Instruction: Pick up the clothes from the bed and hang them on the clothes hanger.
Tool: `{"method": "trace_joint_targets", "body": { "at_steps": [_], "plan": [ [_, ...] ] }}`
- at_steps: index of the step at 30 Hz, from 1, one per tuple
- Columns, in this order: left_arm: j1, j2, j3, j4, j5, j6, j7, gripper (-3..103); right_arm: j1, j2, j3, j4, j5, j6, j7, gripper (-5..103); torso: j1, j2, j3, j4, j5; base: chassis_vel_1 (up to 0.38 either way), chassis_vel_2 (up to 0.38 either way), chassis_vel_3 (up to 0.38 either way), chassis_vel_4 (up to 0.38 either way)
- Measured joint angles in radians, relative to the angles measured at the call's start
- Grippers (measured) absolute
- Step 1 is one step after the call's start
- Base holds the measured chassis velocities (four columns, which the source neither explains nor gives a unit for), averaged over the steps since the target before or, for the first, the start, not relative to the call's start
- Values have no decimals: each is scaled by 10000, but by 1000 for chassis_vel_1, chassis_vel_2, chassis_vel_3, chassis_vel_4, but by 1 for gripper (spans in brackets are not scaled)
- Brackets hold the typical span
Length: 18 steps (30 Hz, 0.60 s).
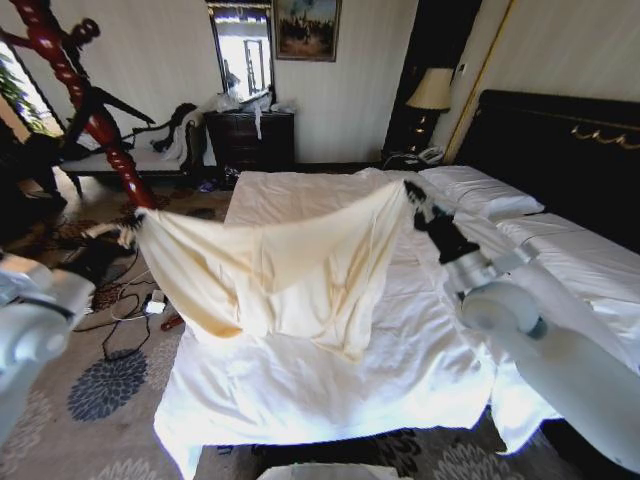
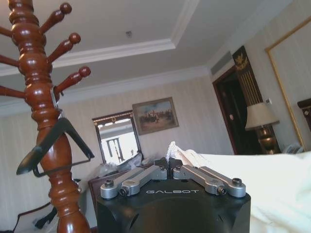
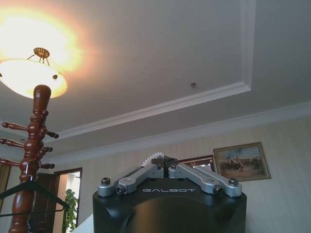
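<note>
The pale cream-yellow clothes (image 1: 290, 265) hang spread out above the bed (image 1: 330, 390), stretched between my two grippers. My left gripper (image 1: 135, 226) is shut on one end, beside the bed's left side and near the coat stand. My right gripper (image 1: 412, 192) is shut on the other end, over the bed near the pillows. In the left wrist view the shut gripper (image 2: 169, 162) pinches the fabric (image 2: 262, 179). A small bit of cloth (image 3: 153, 156) pokes out of the shut right gripper (image 3: 164, 162). The black clothes hanger (image 1: 118, 102) (image 2: 53, 145) (image 3: 29, 194) hangs on the stand.
The reddish-brown wooden coat stand (image 1: 60, 60) rises at the left. Cables (image 1: 125, 320) lie on the patterned carpet beside the bed. A dark dresser (image 1: 250, 138) and a bench (image 1: 120, 155) line the far wall. White pillows (image 1: 480, 190) and a lamp (image 1: 430, 90) sit by the headboard.
</note>
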Motion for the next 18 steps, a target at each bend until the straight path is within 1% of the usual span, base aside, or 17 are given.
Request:
{"method": "trace_joint_targets", "body": {
  "at_steps": [2, 3, 4, 5, 6, 7, 8, 9, 10, 11, 12, 13, 14, 15, 16, 17, 18],
  "plan": [
    [154, -72, -66, -124, 18, 0, -9, 0, -282, -51, 61, 109, -140, 8, 7, 0, 0, 0, 0, -4, 3, 0, 0, 0, 0],
    [390, -240, -74, -289, 166, -13, -8, 0, -629, -75, 87, 202, -398, 40, 29, 0, -1, 0, -1, -3, 3, 0, 0, 0, 0],
    [767, -569, -38, -618, 534, -68, 2, 0, -1168, -81, 131, 357, -813, 126, 119, 0, -1, 0, -1, -2, 2, 0, 0, 0, 0],
    [767, -569, -38, -618, 534, -68, 2, 0, -1168, -81, 131, 357, -813, 126, 119, 0, -1, 0, -1, -2, 2, 0, 0, 0, 0],
    [1119, -872, -7, -987, 897, -157, 52, 0, -1661, -85, 236, 546, -1146, 249, 213, 0, 0, -1, 0, 0, -2, 0, 0, 0, 0],
    [1540, -1136, -48, -1414, 1254, -343, 125, 0, -2173, -109, 393, 799, -1443, 427, 243, 0, 1, -1, 0, 0, -2, 0, 0, 0, 0],
    [2403, -1520, -342, -2198, 1842, -800, 183, 0, -3090, -244, 821, 1418, -1896, 741, 178, 0, 0, -1, 0, -2, 5, 0, 0, 0, 0],
    [3051, -1765, -708, -2757, 2099, -1139, 240, 0, -3712, -393, 1273, 1960, -2106, 905, 75, 0, -2, -1, -1, -4, 5, 0, 0, 0, 0],
    [3051, -1765, -708, -2757, 2099, -1139, 240, 0, -3712, -393, 1273, 1960, -2106, 905, 75, 0, -2, -1, -1, -4, 5, 0, 0, 0, 0],
    [3821, -2000, -1314, -3377, 2170, -1482, 346, 0, -4283, -572, 1878, 2614, -2172, 1000, -19, 0, -4, 0, -1, -3, 5, 0, 0, 0, 0],
    [4021, -2057, -1518, -3542, 2141, -1551, 385, 0, -4472, -648, 2149, 2849, -2160, 1025, -47, 0, -6, 1, -3, -3, 3, 0, 0, 0, 0],
    [4837, -2234, -2786, -4068, 1543, -1784, 535, 0, -4969, -955, 3307, 3276, -1583, 976, -65, 0, -12, 6, -8, 5, 0, 0, 0, 0, 0],
    [5149, -2197, -3669, -4170, 764, -1697, 507, 0, -5098, -1187, 4150, 3387, -573, 804, -77, 0, -13, 6, -7, 5, 5, 0, 0, 0, 0],
    [5274, -2011, -4378, -4215, 21, -1390, 321, 0, -5081, -1424, 4667, 3425, 27, 610, -32, 0, -13, 6, -7, 8, 5, 0, 0, 0, 0],
    [5274, -2011, -4378, -4215, 21, -1390, 321, 0, -5081, -1424, 4667, 3425, 27, 610, -32, 0, -13, 6, -7, 8, 5, 0, 0, 0, 0],
    [5291, -1883, -4615, -4238, -297, -1184, 241, 0, -5018, -1619, 4894, 3443, 341, 453, 29, 0, -13, 6, -7, 9, 5, 0, 0, 0, 0],
    [5051, -1107, -4999, -4187, -1047, -301, -132, 0, -4396, -2026, 5042, 3419, 1085, -163, 351, 0, -7, 4, -3, 1, -6, 0, 0, 0, 0]
  ]
}}
